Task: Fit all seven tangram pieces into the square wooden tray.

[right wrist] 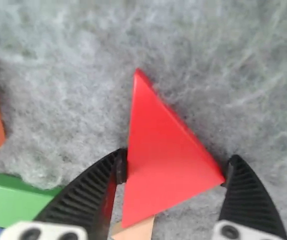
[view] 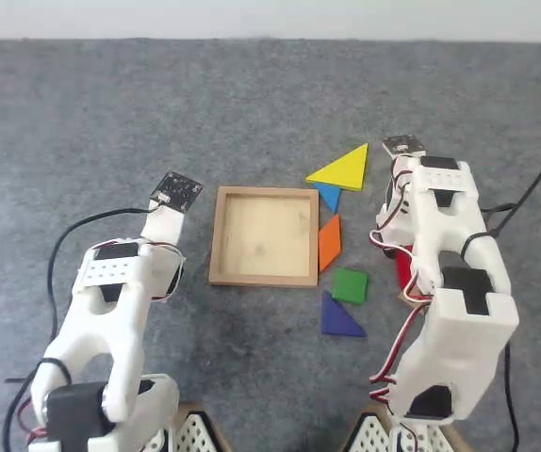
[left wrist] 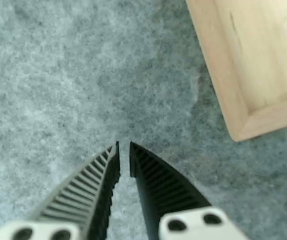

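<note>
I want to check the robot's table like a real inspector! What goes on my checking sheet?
Surface: grey carpet covers the table.
Job's things: the square wooden tray holds no pieces. Beside it lie a yellow triangle, small blue triangle, orange parallelogram, green square and dark blue triangle. A red triangle piece lies farther out.
Clutter: nothing seen.
Pincers: left pincer is shut over bare carpet near a tray corner. Right pincer is closed against the red triangle piece's edges.
Cables: black cables trail from both arms.
Surroundings: a pale strip lies beyond the carpet.
</note>
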Robot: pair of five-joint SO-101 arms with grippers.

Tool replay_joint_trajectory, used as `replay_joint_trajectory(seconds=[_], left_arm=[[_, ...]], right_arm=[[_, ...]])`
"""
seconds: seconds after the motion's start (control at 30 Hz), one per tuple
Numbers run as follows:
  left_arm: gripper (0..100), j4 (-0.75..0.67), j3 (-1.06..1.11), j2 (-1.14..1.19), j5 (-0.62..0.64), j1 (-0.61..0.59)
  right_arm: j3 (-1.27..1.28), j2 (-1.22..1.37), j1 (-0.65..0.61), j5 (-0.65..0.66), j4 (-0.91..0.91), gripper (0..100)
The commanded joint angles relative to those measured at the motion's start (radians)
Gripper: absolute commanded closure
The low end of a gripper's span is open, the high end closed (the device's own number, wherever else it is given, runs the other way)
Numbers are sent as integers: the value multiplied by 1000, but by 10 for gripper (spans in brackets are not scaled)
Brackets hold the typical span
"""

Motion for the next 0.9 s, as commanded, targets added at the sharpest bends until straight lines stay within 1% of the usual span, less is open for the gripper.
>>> replay_joint_trajectory(seconds=[0.0,0.27,0.47,0.67,0.87], left_arm=[[962,8,-5,-48,-12,-8],[962,8,-5,-48,-12,-9],[962,5,-5,-48,-12,-9],[963,5,-5,-48,-12,-9],[963,5,-5,-48,-12,-9]], right_arm=[[-31,1,-4,-17,2,751],[-37,-4,-10,-41,12,753],[-35,-99,-36,-49,58,753],[-37,-166,-91,-75,79,753],[-37,-206,-97,-107,84,753]])
